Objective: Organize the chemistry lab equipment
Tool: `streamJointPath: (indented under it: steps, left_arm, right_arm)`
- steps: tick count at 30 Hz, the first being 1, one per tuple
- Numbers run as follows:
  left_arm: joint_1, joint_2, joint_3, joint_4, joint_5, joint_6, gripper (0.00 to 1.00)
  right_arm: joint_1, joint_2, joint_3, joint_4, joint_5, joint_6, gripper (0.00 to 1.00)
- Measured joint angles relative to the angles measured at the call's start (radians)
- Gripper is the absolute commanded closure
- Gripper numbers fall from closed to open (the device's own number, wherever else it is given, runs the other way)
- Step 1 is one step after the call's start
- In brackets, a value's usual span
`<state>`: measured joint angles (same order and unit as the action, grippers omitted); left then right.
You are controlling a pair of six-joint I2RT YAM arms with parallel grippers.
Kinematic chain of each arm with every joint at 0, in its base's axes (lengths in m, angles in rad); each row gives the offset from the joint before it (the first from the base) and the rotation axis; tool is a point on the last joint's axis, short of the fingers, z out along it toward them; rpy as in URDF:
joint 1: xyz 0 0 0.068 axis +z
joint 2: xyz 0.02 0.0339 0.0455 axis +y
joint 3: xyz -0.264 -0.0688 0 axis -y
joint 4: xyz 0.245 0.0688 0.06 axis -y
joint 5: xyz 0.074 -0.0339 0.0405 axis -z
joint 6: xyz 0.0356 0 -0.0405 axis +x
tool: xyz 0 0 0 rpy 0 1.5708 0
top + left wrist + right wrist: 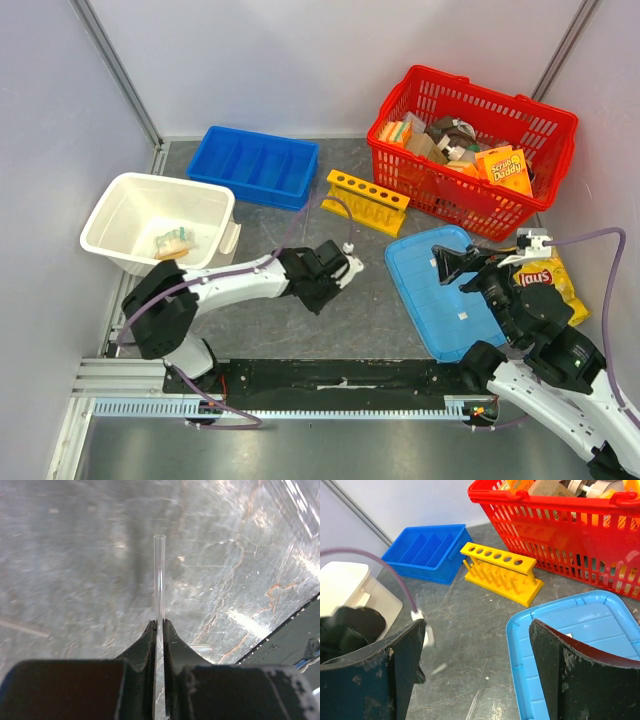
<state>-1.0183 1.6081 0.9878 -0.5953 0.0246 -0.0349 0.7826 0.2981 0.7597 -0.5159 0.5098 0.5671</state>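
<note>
Main worry for us: that thin clear tube point(159, 580) is skinny and slick, so a quick swing toward the yellow rack point(367, 202) could make it pivot or slip out. We reckon too hard a squeeze might crack it. The left pincer point(159, 624) is pressed together on it, with a long stretch poking straight past the tips. It sits low over the worktop point(75, 580) mid-scene, and the rack is beyond it and just a little to the right. The right pincer point(477, 630) is spread wide with nothing in it, over the light-blue tray point(580, 630).
</note>
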Motion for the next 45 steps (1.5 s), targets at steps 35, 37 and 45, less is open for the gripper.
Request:
streamJointPath:
  steps: [35,37,45]
  left_arm:
    - [0.663,0.483,1.01,-0.136,-0.186,0.105,0.98]
    - [0.687,0.518,1.042,-0.136,-0.186,0.116,0.98]
    - [0.742,0.63,1.121,-0.132,-0.203,0.161,0.98]
  right_arm:
    - [0.0,0.26,-0.038,0.1,-0.128,0.031,0.09]
    - [0.0,0.27,-0.035,0.104,-0.128,0.031,0.09]
    - [0.0,0.329,-0.032,0.106,-0.129,0.031,0.09]
